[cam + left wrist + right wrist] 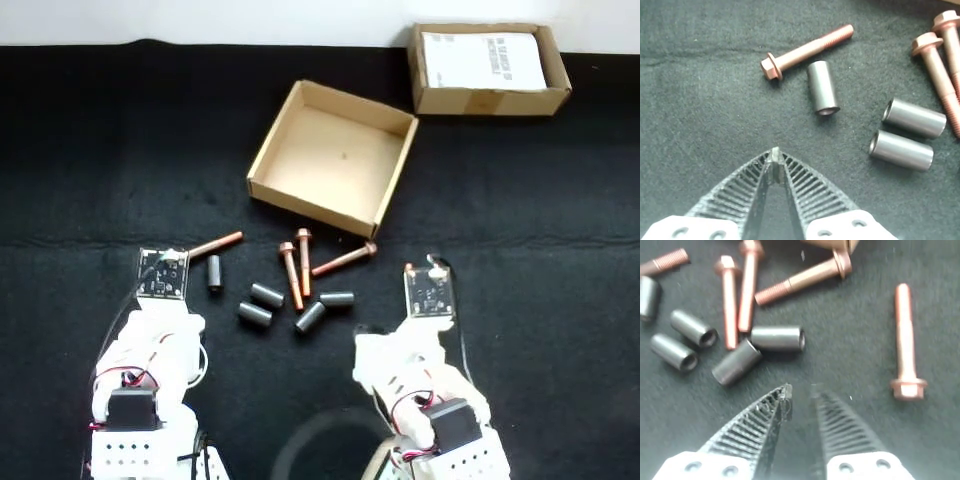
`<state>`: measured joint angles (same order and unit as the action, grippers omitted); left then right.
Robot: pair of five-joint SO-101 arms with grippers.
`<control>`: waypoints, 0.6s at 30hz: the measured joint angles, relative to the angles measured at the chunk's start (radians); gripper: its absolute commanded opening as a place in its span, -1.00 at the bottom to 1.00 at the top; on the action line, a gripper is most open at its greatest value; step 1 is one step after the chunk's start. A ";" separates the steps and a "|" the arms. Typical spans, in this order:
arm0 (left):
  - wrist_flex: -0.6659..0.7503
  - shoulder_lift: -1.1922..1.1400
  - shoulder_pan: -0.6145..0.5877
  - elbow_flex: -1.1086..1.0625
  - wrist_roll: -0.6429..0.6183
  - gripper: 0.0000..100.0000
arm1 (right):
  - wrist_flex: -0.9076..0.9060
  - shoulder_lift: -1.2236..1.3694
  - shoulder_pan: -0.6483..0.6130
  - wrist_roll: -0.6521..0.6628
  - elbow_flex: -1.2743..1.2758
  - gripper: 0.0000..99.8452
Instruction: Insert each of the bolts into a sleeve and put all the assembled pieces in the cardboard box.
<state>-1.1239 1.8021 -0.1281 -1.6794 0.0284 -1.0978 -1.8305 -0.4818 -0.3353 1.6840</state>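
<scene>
Five dark metal sleeves (267,295) lie loose on the black counter (540,200), in the lower middle of the high view. Four copper-coloured bolts (344,259) lie among and just above them, each separate from the sleeves. A fifth bolt (905,340) lies apart from the cluster, near the right pincer (801,392). That pincer's tips are slightly spread with nothing between them, over bare counter just short of the sleeves. The left pincer (775,156) is pressed together and holds nothing; it is near the leftmost bolt (807,49) and the lone sleeve (823,87) beside it. The open cardboard box (310,213) sits above the cluster in the upper middle of the frame. A second cardboard box (490,100) with a printed sheet (483,60) in it stands at the upper right.
</scene>
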 measured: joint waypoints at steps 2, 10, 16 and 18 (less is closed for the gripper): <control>-0.008 0.000 0.000 0.000 0.000 -0.98 | 0.071 0.000 0.017 0.000 0.000 -0.39; -0.052 0.000 0.000 0.015 0.002 -0.98 | 0.250 0.000 0.066 0.000 0.000 -0.38; -0.057 -0.011 0.000 0.193 0.018 -0.98 | 0.287 0.000 0.066 0.000 0.000 -0.38; -0.058 -0.075 0.000 0.278 0.021 -0.98 | 0.292 0.002 0.066 0.000 0.000 -0.38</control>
<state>-1.1822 1.7269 -0.1281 -1.4016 0.0499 -0.8063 -1.8290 -0.4158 -0.3353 1.6840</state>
